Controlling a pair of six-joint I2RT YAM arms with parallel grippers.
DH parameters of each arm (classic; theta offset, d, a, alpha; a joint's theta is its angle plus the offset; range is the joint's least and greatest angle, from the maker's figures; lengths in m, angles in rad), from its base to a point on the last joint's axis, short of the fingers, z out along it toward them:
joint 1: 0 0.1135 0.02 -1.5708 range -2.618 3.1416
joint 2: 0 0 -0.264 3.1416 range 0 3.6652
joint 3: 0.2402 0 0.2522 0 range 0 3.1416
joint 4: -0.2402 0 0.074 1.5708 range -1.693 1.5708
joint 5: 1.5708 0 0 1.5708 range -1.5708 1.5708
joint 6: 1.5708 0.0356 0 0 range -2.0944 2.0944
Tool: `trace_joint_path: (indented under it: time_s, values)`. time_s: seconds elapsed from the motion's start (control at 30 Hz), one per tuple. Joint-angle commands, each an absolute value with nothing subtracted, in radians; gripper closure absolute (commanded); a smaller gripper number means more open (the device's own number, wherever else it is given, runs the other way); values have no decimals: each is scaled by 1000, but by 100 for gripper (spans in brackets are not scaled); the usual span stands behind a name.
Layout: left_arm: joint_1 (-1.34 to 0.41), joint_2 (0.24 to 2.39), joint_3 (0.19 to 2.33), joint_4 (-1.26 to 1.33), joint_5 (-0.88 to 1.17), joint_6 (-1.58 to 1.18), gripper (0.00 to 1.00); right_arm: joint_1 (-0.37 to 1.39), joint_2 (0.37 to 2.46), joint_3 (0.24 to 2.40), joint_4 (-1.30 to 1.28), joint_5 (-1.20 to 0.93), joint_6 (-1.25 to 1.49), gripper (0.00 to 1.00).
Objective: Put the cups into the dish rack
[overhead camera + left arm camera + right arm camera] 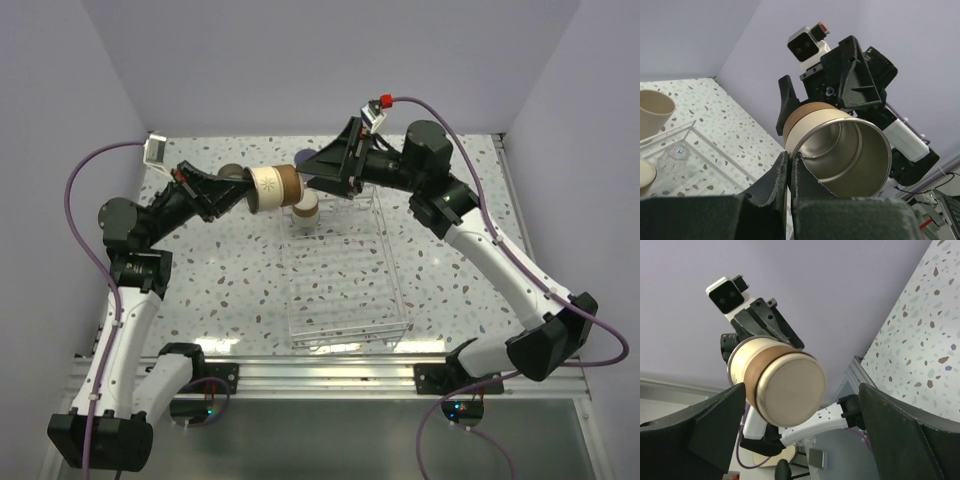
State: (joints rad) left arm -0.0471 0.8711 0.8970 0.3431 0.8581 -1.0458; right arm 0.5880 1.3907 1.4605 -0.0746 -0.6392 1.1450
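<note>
My left gripper (245,193) is shut on the rim of a cream cup with a brown band (275,186) and holds it on its side, in the air over the far end of the clear dish rack (395,270). In the left wrist view one finger is inside the rim and one outside (790,156), with the cup's (840,145) mouth facing the camera. My right gripper (306,180) is open, its fingers on either side of the cup's base (785,385) without touching it. Another cup (305,210) stands in the rack's far end.
A brown-grey cup (230,172) stands on the speckled table behind the left gripper. The left wrist view shows a beige cup (652,112) and a tiny clear cup (677,152) by the rack's rim (690,127). Lavender walls close the back and sides.
</note>
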Motion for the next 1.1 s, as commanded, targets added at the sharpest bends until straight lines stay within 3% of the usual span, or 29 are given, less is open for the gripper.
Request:
trace_joint_path:
  time_s: [0.0, 0.57, 1.07]
  values:
    - [-44, 862, 879, 514, 896, -1158, 100, 588, 1394, 1491, 9, -673, 1198, 2]
    - [-44, 868, 727, 830, 858, -1376, 100, 640, 1384, 1473, 23, -687, 1227, 2]
    - [-46, 870, 652, 925, 813, -1425, 100, 695, 1413, 1459, 145, -687, 1315, 2]
